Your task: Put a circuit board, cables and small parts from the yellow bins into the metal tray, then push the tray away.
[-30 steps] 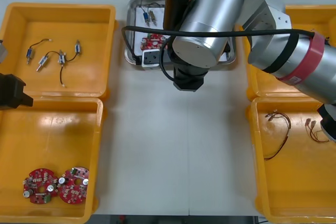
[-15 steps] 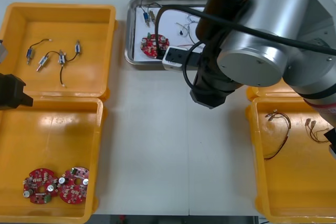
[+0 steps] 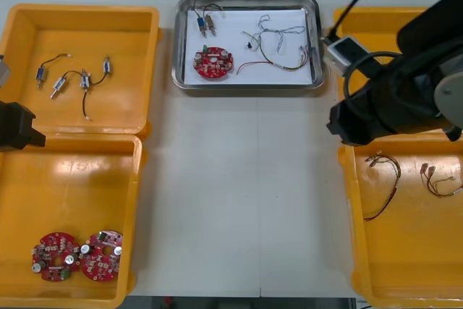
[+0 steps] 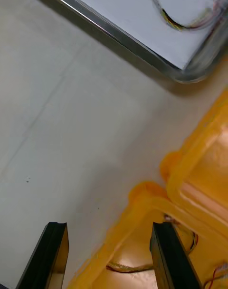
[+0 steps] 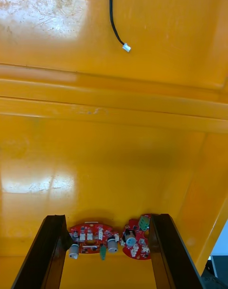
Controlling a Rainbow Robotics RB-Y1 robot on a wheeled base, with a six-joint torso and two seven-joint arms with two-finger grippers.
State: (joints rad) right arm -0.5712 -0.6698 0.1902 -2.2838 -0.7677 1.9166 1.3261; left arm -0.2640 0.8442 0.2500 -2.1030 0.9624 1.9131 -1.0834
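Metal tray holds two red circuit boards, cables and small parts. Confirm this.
Not right. The front view shows the metal tray holding one red circuit board, not two, with cables and small metal parts.

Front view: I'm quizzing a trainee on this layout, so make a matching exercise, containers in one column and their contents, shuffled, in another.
1. metal tray
2. far left bin
3. near left bin
4. near right bin

A. two circuit boards
B. red and yellow cables
C. one circuit board with cables
D. black cables with small metal parts

Pairs: 1-C, 2-D, 3-A, 4-B.

The right gripper, open, is at the near right bin's corner; the left gripper, open, hangs at the left bins.
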